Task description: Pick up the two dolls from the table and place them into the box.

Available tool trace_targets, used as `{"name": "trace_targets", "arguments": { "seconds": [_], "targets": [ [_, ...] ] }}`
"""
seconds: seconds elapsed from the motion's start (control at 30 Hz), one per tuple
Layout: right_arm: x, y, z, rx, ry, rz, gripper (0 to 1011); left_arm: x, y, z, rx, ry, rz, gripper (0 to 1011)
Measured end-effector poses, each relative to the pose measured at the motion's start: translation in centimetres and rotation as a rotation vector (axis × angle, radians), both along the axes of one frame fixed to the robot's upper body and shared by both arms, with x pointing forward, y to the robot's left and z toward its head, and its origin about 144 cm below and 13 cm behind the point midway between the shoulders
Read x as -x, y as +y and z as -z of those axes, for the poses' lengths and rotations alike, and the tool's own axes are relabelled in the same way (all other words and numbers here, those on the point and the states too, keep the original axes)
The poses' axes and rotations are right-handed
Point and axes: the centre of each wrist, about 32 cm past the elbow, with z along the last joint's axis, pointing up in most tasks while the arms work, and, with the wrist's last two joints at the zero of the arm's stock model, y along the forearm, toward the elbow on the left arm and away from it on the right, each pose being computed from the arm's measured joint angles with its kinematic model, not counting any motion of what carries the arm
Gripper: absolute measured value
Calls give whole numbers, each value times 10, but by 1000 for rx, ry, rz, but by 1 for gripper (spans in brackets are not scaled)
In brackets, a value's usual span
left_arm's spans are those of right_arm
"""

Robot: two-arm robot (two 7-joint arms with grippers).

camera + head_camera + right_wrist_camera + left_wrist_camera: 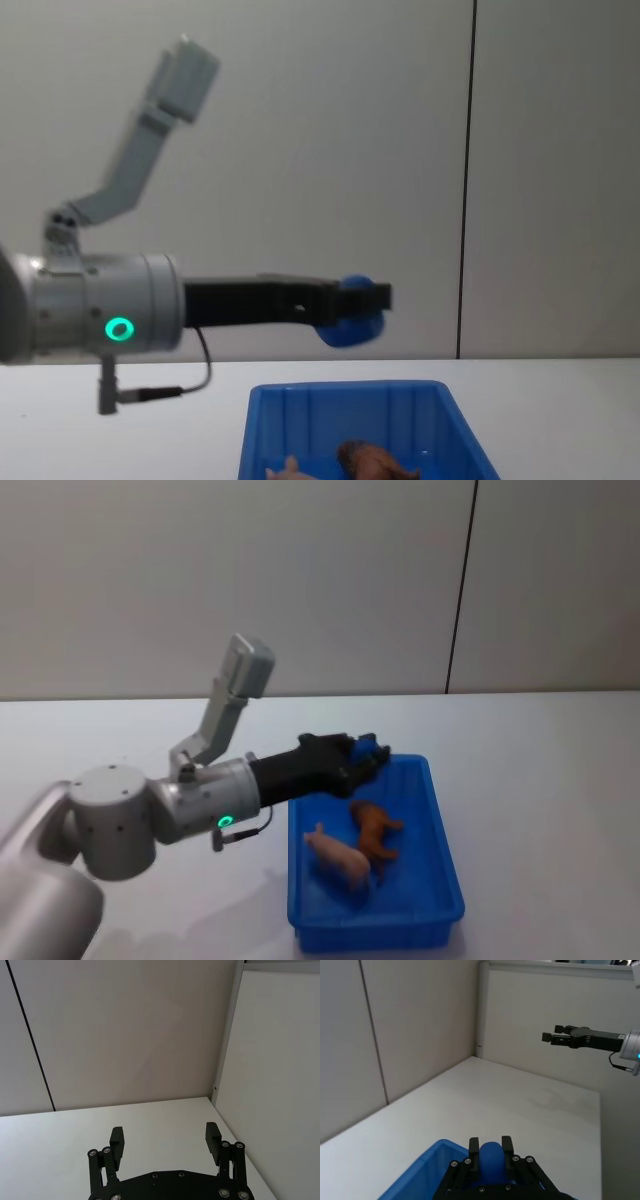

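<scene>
Left gripper (pixel 490 1144) clamped on a small blue object (pixel 350 322), raised above the far end of the box (pixel 440 832). Right gripper (pixel 165 1139) spread wide with nothing between its fingers, held high off the table (pixel 540 760). Inside the box: pale pink doll (pixel 340 856) just beside reddish-brown doll (pixel 375 830), both on the floor of the bin.

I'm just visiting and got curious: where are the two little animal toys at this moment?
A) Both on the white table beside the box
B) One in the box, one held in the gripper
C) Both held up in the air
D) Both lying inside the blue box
D: the head view shows the pink doll and the reddish-brown doll lying side by side inside the blue box.
</scene>
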Motion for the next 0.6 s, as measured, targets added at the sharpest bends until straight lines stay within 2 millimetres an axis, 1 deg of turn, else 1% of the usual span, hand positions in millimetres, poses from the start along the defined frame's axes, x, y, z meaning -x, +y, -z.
{"name": "trace_targets", "arguments": {
  "seconds": [0.03,0.07,0.17,0.2,0.27,0.37,0.4,0.43,0.47,0.53,0.57,0.6],
  "targets": [
    [0,0,0,0,0,0,1001,-2,-1,2,3,8,8,274],
    [0,0,0,0,0,0,1001,-7,-4,5,9,25,27,331],
    [0,0,0,0,0,0,1001,-11,-7,10,16,44,45,390],
    [0,0,0,0,0,0,1001,-14,-9,12,19,54,56,450],
    [0,0,0,0,0,0,1001,-17,-11,14,25,65,70,488],
    [0,0,0,0,0,0,1001,-19,-13,16,30,70,77,610],
    [0,0,0,0,0,0,1001,-20,-13,16,31,68,77,610],
    [0,0,0,0,0,0,1001,-20,-13,16,32,67,77,671],
    [0,0,0,0,0,0,1001,-20,-13,16,34,65,78,690],
    [0,0,0,0,0,0,1001,-20,-13,15,37,54,74,760],
    [0,0,0,0,0,0,1001,-19,-12,15,39,49,71,760],
    [0,0,0,0,0,0,1001,-18,-12,14,40,39,62,823]
  ]
}}
